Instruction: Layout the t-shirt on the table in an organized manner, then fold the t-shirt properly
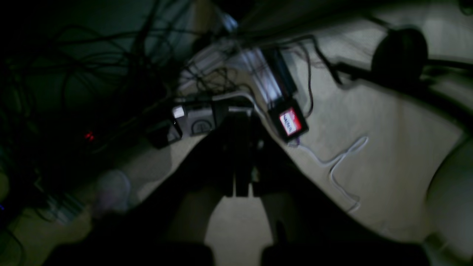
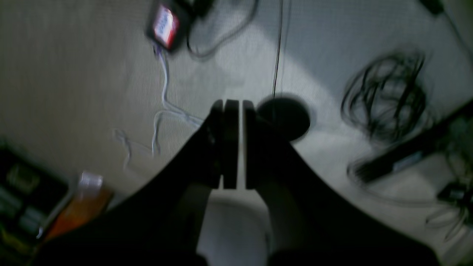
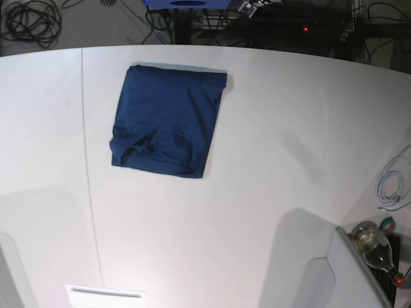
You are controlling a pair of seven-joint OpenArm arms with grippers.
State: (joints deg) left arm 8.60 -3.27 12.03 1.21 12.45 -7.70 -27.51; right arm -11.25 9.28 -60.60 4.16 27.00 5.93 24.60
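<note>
Red-and-white label on a small black box (image 1: 288,121) — blurred, nothing readable

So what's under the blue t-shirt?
The white table is under the t-shirt, which lies folded into a rough rectangle. Whatever part of the table it covers, and its own inner layers, are hidden.

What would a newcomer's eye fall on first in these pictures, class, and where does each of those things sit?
First comes the dark navy t-shirt, folded into a compact rectangle on the far left part of the white table. Next, a glass bottle lies at the table's near right corner, with a coiled white cable just beyond it. In the wrist views, both tools point at a cable-strewn floor, away from the shirt.
</note>
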